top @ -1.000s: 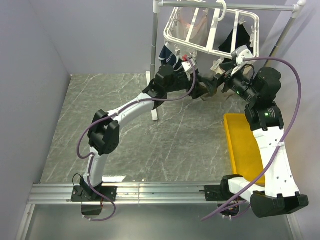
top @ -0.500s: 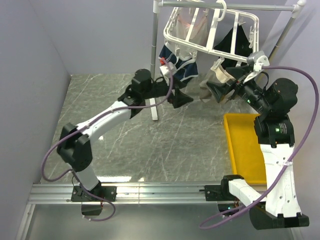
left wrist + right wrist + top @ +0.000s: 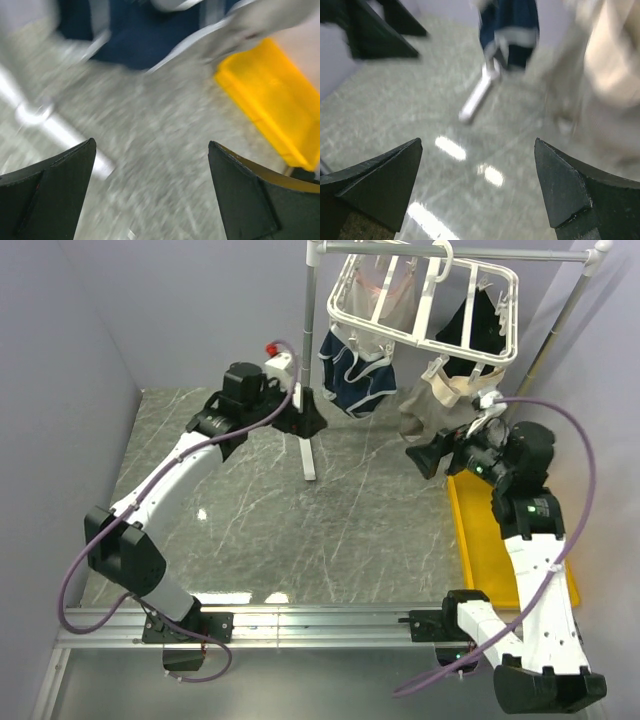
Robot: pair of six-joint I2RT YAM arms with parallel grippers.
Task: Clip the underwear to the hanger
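Beneath the near right edge of the white drying hanger [image 3: 420,302], the taupe underwear [image 3: 442,398] hangs down, free of both arms. Navy briefs [image 3: 352,375] hang to its left and a black garment [image 3: 476,320] hangs behind it. The left gripper [image 3: 308,422] hovers beside the grey pole stand [image 3: 306,330], jaws spread and holding nothing. The right gripper [image 3: 426,458] sits just below the underwear, over the marbled desk [image 3: 250,500] beside the yellow tray [image 3: 495,540], jaws spread wide and likewise unladen.
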